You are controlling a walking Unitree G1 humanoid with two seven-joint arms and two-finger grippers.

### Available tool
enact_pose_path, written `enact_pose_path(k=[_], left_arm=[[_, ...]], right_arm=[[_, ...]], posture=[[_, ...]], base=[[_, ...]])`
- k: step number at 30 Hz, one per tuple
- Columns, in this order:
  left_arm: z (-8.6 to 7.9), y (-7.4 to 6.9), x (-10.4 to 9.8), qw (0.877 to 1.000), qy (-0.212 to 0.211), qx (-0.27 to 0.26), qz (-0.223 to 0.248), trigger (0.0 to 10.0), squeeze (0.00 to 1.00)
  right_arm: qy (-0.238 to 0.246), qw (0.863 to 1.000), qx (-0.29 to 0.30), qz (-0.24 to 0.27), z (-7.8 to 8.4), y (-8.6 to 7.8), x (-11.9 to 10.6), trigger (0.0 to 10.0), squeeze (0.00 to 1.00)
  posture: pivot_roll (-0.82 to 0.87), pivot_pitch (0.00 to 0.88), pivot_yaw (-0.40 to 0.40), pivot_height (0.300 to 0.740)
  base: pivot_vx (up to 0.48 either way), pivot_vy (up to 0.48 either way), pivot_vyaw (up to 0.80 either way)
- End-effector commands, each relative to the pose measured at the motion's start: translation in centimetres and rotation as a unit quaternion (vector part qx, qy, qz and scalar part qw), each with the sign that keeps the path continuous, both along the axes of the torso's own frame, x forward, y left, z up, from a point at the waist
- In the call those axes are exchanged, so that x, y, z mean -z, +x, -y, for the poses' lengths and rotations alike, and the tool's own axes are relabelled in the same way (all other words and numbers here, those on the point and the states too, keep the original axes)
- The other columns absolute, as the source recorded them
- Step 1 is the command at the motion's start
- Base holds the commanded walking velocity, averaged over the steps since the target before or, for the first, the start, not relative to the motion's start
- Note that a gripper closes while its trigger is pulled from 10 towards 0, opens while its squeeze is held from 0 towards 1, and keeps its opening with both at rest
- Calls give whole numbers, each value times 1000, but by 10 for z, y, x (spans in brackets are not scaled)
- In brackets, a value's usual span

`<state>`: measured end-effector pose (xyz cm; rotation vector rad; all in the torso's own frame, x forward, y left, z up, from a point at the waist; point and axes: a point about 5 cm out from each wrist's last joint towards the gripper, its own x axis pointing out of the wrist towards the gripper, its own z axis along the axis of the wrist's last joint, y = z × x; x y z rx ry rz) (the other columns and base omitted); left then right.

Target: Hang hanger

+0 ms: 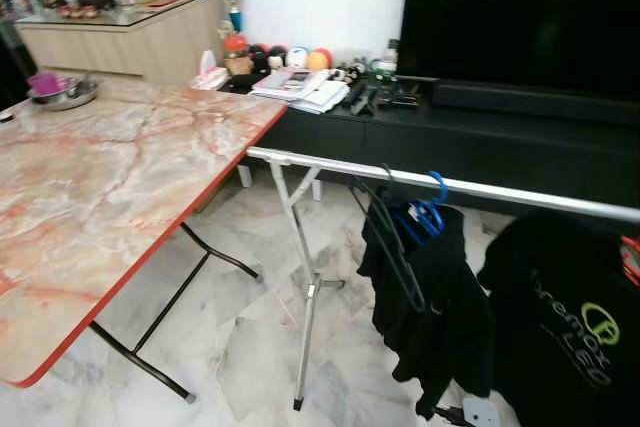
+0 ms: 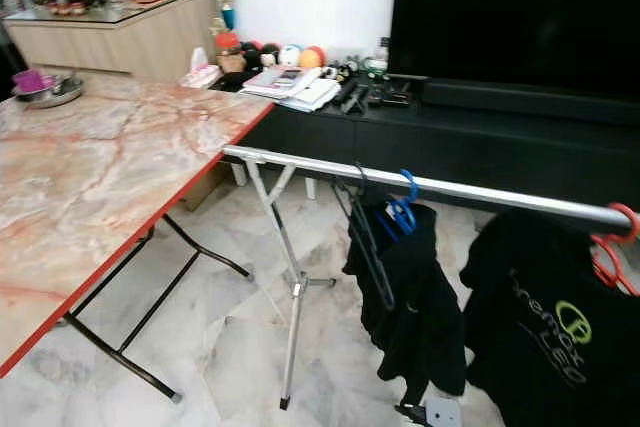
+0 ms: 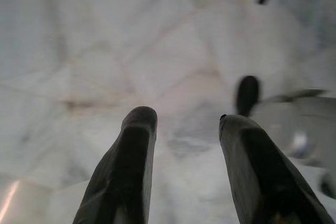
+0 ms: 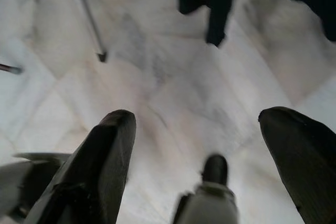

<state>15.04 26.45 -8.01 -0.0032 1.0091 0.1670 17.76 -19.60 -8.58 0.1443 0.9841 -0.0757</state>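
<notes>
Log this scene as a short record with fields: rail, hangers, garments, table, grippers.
rail: silver metal clothes rail on a folding stand
hangers: blue plastic hanger, black hanger and red hanger, all hooked on the rail
garments: two black shirts, one with green print
table: marble-pattern folding table with red edge
grippers: left gripper and right gripper open, empty, over marble floor
</notes>
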Motion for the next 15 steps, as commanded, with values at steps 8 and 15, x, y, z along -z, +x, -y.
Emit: enact_pose_path(k=[8,15], left_arm=[[45,8,10,1000,-15,11,-6,10000,0],[51,21,6,1000,-16,11,2,10000,0]], right_arm=[[1,1000,-3,3,0,2,-1,10000,0],[-2,1000,-9,1,1,2,-1,10000,0]], posture=[[70,0,32,740],[71,0,30,740]], base=[[0,0,0],[0,0,0]])
